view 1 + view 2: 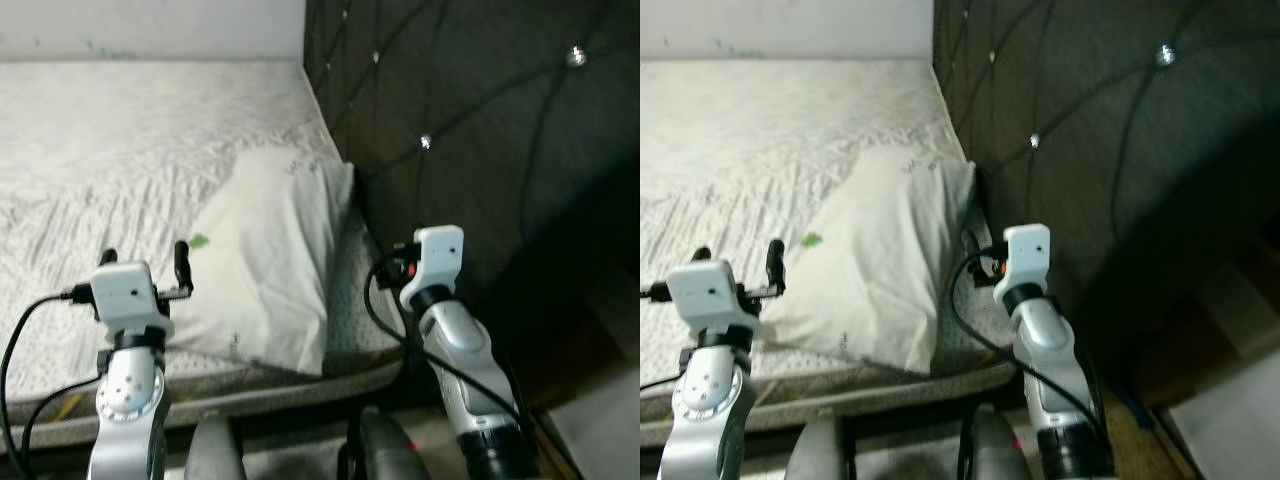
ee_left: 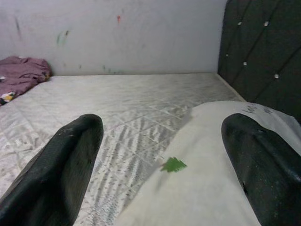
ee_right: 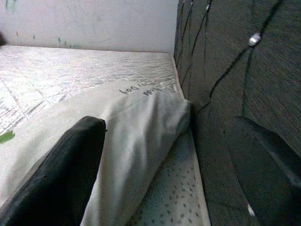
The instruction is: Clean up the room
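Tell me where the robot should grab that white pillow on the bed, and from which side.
Probably the near corner of the white pillow, beside the left gripper. It lies flat on the mattress against the dark headboard, so come in low from the open mattress side, fingers pinching the loose edge.

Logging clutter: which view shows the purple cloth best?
The left wrist view: the cloth lies bunched on the mattress by the wall, beyond the open left gripper. I can't make it out in other views.
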Robot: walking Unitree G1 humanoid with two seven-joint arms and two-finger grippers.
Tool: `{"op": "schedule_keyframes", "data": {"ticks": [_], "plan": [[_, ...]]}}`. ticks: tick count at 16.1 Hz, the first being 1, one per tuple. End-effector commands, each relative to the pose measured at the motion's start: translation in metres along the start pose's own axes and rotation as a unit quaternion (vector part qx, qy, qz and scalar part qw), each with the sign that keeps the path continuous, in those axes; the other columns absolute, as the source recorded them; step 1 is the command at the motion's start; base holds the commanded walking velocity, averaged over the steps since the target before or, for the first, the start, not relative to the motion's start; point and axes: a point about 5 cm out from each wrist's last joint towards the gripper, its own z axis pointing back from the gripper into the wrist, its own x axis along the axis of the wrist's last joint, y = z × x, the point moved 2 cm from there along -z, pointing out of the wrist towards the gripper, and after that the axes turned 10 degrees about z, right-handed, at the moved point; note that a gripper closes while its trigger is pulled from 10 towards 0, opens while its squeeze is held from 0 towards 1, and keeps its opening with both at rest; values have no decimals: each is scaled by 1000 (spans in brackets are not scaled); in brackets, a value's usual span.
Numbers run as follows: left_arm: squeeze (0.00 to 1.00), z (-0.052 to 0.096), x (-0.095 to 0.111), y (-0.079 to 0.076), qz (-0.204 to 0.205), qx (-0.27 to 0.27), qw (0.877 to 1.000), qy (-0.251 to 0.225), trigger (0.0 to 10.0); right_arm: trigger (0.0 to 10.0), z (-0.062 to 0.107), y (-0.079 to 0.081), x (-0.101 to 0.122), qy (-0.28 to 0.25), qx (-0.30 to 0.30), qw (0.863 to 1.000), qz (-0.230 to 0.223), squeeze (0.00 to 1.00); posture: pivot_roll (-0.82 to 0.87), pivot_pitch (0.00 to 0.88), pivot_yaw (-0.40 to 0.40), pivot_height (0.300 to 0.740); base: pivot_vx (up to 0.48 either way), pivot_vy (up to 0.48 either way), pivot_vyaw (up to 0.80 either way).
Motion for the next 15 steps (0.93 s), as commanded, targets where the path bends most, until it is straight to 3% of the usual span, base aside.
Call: {"op": "schedule_keyframes", "data": {"ticks": [1, 8, 11, 15], "plan": [[0, -1, -1, 0, -3, 2, 1000, 1, 10000, 10000, -1, -2, 3, -5, 1, 1000, 6, 0, -14, 62, -44, 651, 0, 0, 0], [0, -7, -1, -4, 9, 1, 1000, 5, 10000, 10000, -3, 5, 2, -3, 29, 999, 16, 0, -14, 64, -47, 651, 0, 0, 0], [0, -6, -2, -5, 12, 0, 1000, 6, 10000, 10000, -3, 7, 1, -5, 39, 999, 16, 0, -16, 65, -48, 616, 0, 0, 0], [0, -7, -3, -6, 20, 4, 1000, 10, 10000, 10000, -3, 9, 0, -2, 47, 999, 16, 0, -16, 63, -49, 611, 0, 0, 0]]}}
